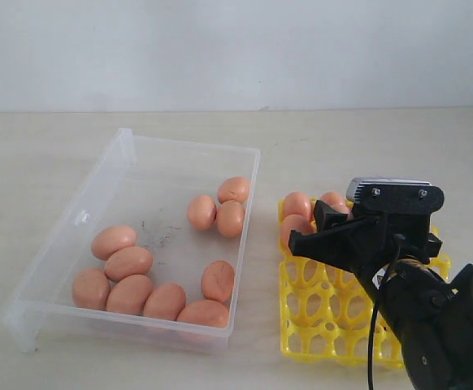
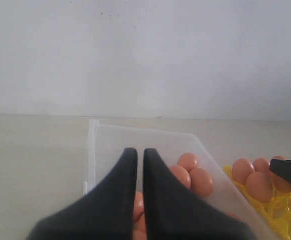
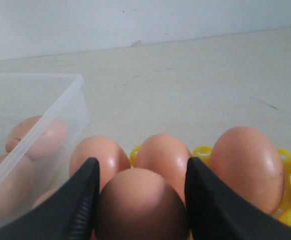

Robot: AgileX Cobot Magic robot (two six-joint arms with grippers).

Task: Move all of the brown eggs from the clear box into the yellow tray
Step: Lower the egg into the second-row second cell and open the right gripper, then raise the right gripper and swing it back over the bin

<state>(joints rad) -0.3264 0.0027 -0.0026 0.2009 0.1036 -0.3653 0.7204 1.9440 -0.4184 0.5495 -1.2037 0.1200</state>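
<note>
Ten eggs (image 1: 128,262) lie in the box (image 1: 189,145), which stands just beside the tray (image 1: 288,325), and a few more sit in the tray's far cells. The right gripper (image 3: 141,169) hangs over this far part of the tray and pinches one egg (image 3: 140,205) between its two fingers, just beside the eggs seated there. The left gripper (image 2: 140,162) is on the box side of the tray, its fingers pressed almost together on nothing.
</note>
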